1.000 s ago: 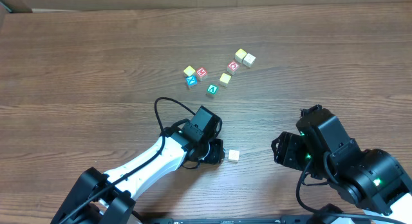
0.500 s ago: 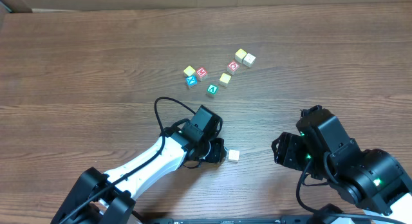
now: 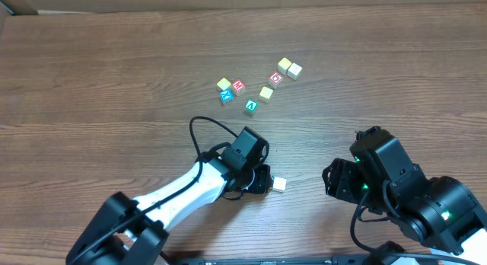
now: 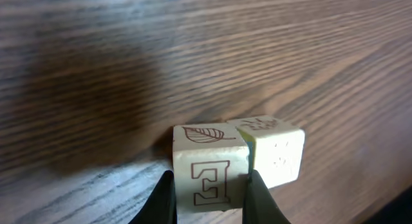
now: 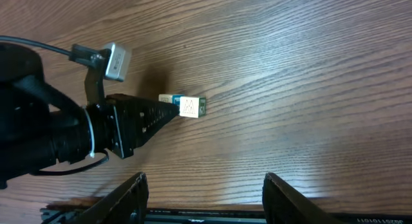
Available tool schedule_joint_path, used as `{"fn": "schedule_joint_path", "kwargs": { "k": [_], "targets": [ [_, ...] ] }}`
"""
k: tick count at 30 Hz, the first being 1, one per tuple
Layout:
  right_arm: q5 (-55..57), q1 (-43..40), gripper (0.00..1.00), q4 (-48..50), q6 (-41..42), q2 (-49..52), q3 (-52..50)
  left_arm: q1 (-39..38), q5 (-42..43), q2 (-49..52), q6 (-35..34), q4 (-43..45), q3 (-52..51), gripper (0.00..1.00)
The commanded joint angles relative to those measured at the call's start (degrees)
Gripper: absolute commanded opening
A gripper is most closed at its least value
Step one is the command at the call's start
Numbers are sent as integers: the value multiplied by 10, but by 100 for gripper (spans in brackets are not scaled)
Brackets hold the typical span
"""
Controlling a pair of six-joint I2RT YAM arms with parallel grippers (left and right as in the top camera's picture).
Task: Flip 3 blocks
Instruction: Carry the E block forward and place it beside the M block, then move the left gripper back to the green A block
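spanning every view, one wooden table [image 3: 91, 82] is bearing all items. two arms are working over it: the white left arm [image 3: 183, 196] is reaching in from the near edge towards the middle, and the black right arm [image 3: 403, 189] is hanging over the near right corner, well apart from every cube.

the left gripper [image 4: 210, 192] is clamping one lettered block [image 4: 209, 163], with a leaf outline facing up and a brown letter facing the wrist camera. one cream block [image 4: 273, 153] is sitting just beside it, seemingly touching. from overhead the gripper body is hiding the clamped block.

the right gripper [image 5: 206, 195] is hovering with its fingers spread wide and nothing between them.

eight cubes are lying farther up the table, well apart from the left gripper: three yellow-topped cubes [image 3: 265, 92], two red cubes [image 3: 238, 86], one blue cube [image 3: 226, 96], one green-faced cube [image 3: 251, 106] and one pale cube [image 3: 294, 70].
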Motion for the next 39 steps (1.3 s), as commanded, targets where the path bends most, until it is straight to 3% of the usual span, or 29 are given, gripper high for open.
{"fn": "schedule_joint_path", "kwargs": {
  "k": [1, 4, 10, 15, 24, 28, 33, 39],
  "targets": [
    [-3, -3, 58, 1, -1, -1, 12, -3, -2, 14, -9, 0, -4, 4],
    [-3, -3, 58, 2, -1, -1, 12, -3, -6, 14, -11, 0, -4, 11],
    [-3, -3, 58, 2, -1, -1, 12, -3, -9, 14, -11, 0, -4, 45],
    [-3, -3, 58, 2, -1, -1, 12, -3, -13, 14, -10, 3, -3, 46],
    [-3, -3, 58, 7, -1, -1, 12, -3, -24, -26, -2, 5, 8, 41],
    [-2, -3, 59, 15, -1, 2, 12, -2, -35, -70, 2, -1, 11, 47],
    [-2, -3, 59, 20, -3, 17, 12, 1, -64, -88, 13, -2, 13, 46],
    [-3, -3, 57, 23, -3, 50, 12, 52, -77, -81, 93, -13, 49, 49]
  ]
}}
